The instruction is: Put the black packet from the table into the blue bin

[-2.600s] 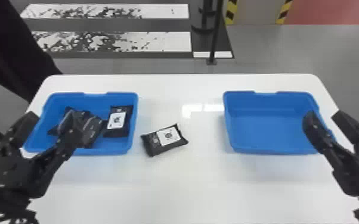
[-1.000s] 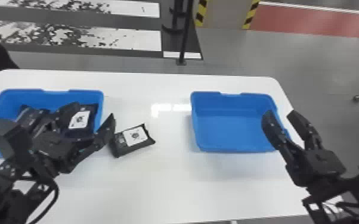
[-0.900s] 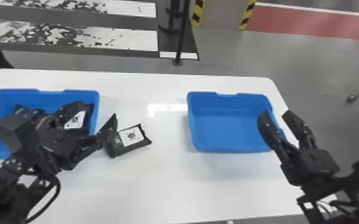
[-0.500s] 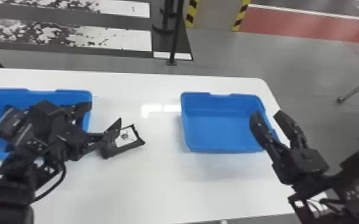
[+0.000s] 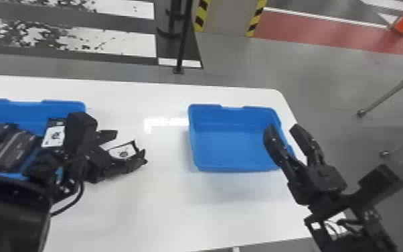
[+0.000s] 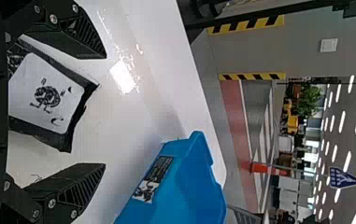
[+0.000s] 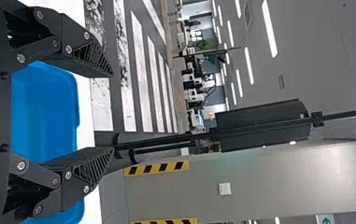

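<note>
In the head view my left gripper (image 5: pixel 127 147) stands open around the black packet (image 5: pixel 122 151), which lies on the white table between its two fingers. The left wrist view has the packet (image 6: pixel 47 95) with its white label between the spread fingers of the left gripper (image 6: pixel 102 112), not clamped. The blue bin (image 5: pixel 234 169) at the right of the table has a bare floor. Over that bin's right edge my right gripper (image 5: pixel 281 132) is held parked and open; in the right wrist view the gripper (image 7: pixel 112 112) has nothing between its fingers.
A second blue bin (image 5: pixel 26 106) at the left holds several black packets, one with a white label (image 5: pixel 53 136); my left arm covers part of it. The white table (image 5: pixel 137 214) ends at its far edge, with a dark pole (image 5: pixel 183 40) standing behind.
The head view has swung right, shifting the bins and table leftward. My left gripper has moved right relative to the left bin, and now reaches around the packet. The right gripper stays open.
</note>
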### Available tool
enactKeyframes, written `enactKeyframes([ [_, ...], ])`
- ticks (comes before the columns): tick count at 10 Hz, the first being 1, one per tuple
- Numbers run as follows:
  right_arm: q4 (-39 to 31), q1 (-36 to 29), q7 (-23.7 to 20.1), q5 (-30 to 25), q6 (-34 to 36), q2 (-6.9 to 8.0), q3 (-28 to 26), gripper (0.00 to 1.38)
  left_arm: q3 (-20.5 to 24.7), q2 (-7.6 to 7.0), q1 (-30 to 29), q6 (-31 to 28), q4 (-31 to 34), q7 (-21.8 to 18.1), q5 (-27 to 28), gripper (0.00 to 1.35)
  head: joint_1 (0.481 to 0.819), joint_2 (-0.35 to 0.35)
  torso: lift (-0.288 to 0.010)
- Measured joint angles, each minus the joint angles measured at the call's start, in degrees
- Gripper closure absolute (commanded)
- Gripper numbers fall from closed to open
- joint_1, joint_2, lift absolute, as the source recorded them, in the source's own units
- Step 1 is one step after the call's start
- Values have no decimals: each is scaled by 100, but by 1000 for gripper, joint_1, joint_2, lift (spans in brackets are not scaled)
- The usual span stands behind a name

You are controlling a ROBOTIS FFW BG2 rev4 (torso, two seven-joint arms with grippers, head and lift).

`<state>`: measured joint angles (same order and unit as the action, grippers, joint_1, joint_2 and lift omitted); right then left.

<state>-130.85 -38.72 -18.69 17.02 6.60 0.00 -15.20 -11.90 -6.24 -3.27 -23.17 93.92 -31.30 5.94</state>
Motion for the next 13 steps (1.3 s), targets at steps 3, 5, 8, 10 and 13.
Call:
enactKeyframes([
  [3, 0, 20, -3, 9, -2, 0, 0, 504, -332, -24, 312, -430, -402, -8, 105, 214, 695, -288, -110],
  [5, 0, 13, -3, 15, -6, 0, 0, 504, -327, -23, 468, -440, -652, 20, 495, 213, 695, -274, -110],
  [8, -14, -8, -1, 33, -11, 0, 0, 504, -194, -9, 590, -432, -844, 31, 976, 881, 695, -231, -110],
  [10, -15, -21, -1, 34, -11, 0, 0, 504, -304, -52, 659, -485, -863, -31, 1063, 1211, 695, -233, -110],
  [13, -20, -34, 0, 43, -14, 0, 0, 504, -327, -79, 690, 295, -828, -225, 1372, 1211, 695, -249, -110],
])
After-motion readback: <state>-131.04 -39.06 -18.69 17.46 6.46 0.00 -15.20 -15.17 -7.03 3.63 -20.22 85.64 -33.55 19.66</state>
